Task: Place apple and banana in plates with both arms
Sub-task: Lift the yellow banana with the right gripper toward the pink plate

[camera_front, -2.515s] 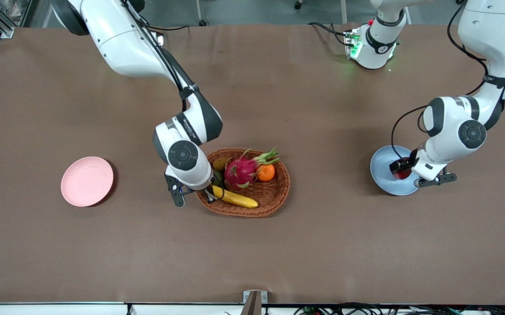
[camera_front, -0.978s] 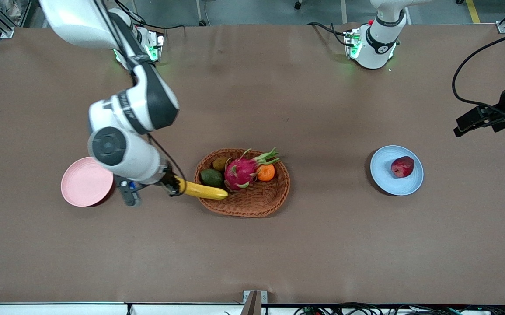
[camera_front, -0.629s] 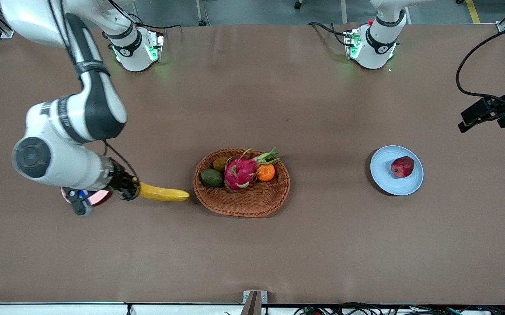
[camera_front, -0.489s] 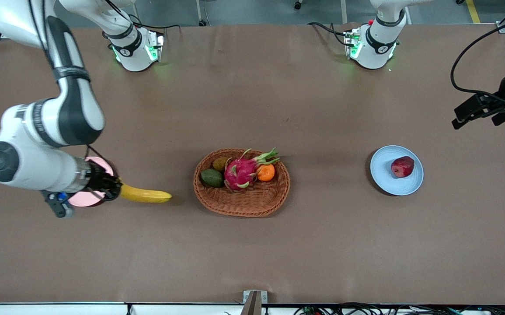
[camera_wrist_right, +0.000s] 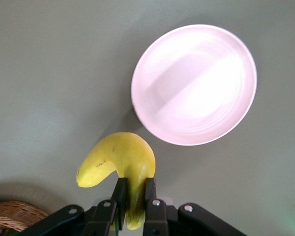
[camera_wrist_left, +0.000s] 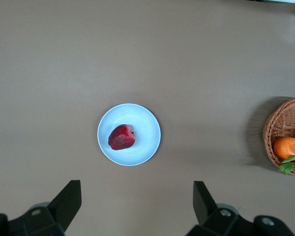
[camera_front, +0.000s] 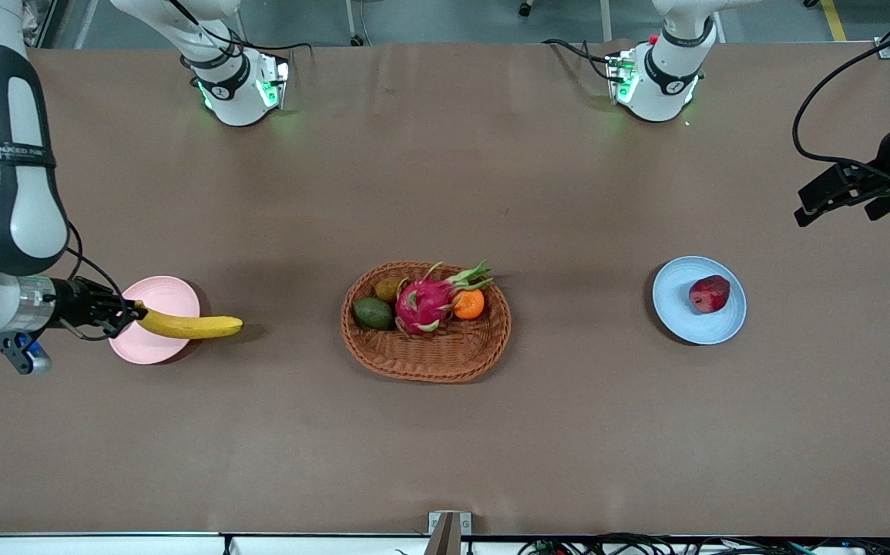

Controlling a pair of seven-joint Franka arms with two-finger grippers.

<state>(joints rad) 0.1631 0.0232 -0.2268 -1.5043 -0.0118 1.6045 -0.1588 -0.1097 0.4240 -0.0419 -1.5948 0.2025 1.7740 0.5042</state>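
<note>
Red apple (camera_front: pixel 709 294) in blue plate (camera_front: pixel 676 316); pink plate (camera_front: pixel 153 348) under held banana (camera_front: pixel 189 327).

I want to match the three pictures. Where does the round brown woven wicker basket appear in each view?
Front view: the round brown woven wicker basket sits mid-table, holding fruit.
Left wrist view: part of it shows at one edge.
Right wrist view: a sliver shows in a corner.
Shared landmark: the basket in all three; the orange links two.

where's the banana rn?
In the front view the banana is held by one end in the right gripper, up in the air over the pink plate, between it and the basket.
</note>
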